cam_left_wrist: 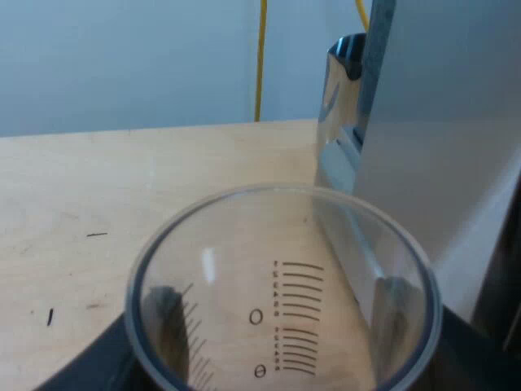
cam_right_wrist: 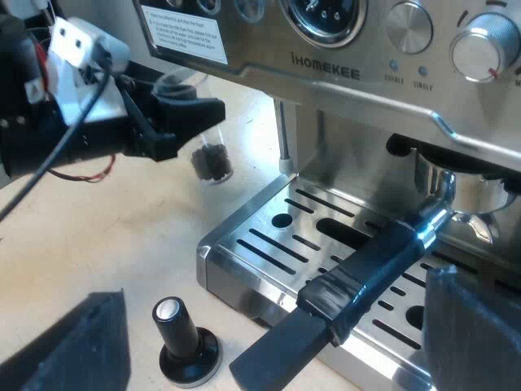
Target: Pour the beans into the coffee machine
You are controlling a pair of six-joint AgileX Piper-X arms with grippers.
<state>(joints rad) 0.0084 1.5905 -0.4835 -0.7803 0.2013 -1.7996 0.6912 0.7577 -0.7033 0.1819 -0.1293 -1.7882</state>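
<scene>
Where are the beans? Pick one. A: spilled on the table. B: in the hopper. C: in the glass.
C: the beans lie at the bottom of the glass, which the left end effector holds by the machine.

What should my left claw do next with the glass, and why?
Probably raise it. The left claw grips the glass, beans in its bottom, hanging low beside the machine, so it likely needs height before any pour.
</scene>
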